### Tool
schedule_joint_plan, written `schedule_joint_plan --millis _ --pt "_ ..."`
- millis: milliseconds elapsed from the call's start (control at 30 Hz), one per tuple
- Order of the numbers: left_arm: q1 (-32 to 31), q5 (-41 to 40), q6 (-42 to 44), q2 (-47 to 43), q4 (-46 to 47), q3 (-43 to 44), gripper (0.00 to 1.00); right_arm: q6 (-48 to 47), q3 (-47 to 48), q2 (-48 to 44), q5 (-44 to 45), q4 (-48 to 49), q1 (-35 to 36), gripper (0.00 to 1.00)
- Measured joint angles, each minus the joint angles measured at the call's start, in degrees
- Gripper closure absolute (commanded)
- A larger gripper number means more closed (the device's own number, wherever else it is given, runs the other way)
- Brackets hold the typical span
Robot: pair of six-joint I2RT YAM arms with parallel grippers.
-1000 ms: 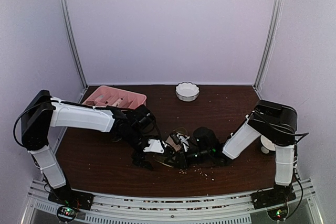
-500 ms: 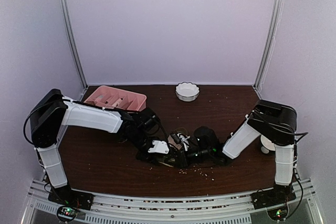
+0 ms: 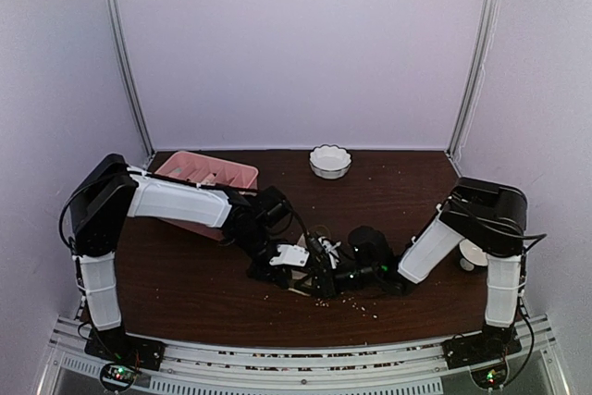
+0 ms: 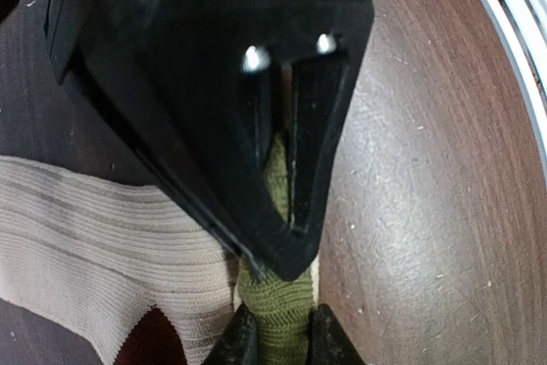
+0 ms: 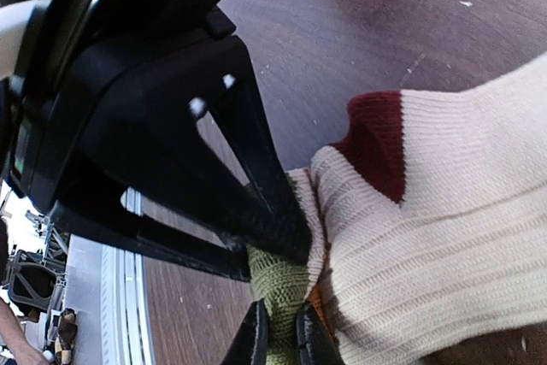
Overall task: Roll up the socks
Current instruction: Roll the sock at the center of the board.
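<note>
Left gripper point(image 4: 282, 337) and right gripper point(image 5: 283, 335), both nearly closed, clamp the beige ribbed sock point(image 5: 444, 211) by its olive-green cuff point(image 4: 270, 297), mid-front of the brown wooden desk point(image 4: 427, 168).

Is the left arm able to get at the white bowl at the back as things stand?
Probably not yet: the left fingers pinch the beige sock. After letting go, the way over the table to the white bowl looks free.

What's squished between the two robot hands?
A green knit bit of the beige sock, and nothing else. The left hand and the right hand each pinch it from opposite ends. Both wrist views show this.
</note>
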Motion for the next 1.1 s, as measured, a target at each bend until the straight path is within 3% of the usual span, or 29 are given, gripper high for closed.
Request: schedule_joint_plan --millis 133,333,567,767,800,833,867,1100 --pt "0.24 2.03 0.63 2.95 -3.37 3.19 0.76 0.17 -1.88 -1.31 0.61 0.20 -0.09 0.84" --pt "0.79 2.89 0.81 4.46 -6.27 5.55 0.92 0.42 -2.32 -1.99 0.37 0.44 -0.26 0.69" --pt "2.29 6.43 0.61 8.02 -12.44 10.67 0.92 0.00 -7.04 -7.19 3.15 0.00 -0.33 0.55" --pt "4.26 9.86 0.24 10.75 -17.53 13.90 0.90 -1.31 -11.63 -12.98 9.70 -3.15 -0.59 0.54" --pt "4.42 10.25 0.15 11.13 -18.10 14.38 0.89 -1.44 -12.41 -13.92 10.95 -3.56 -0.59 0.35" --pt "4.50 10.56 0.09 11.45 -18.60 14.78 0.89 -1.66 -13.29 -15.10 12.41 -4.09 -0.59 0.04" --pt "4.57 10.78 -0.02 11.87 -19.32 15.39 0.89 -1.92 -14.38 -16.65 14.19 -4.55 -0.59 0.00" --pt "5.03 12.96 -0.44 17.20 -27.30 23.04 0.89 -4.55 -21.66 -32.39 32.44 -14.25 -0.52 0.00"
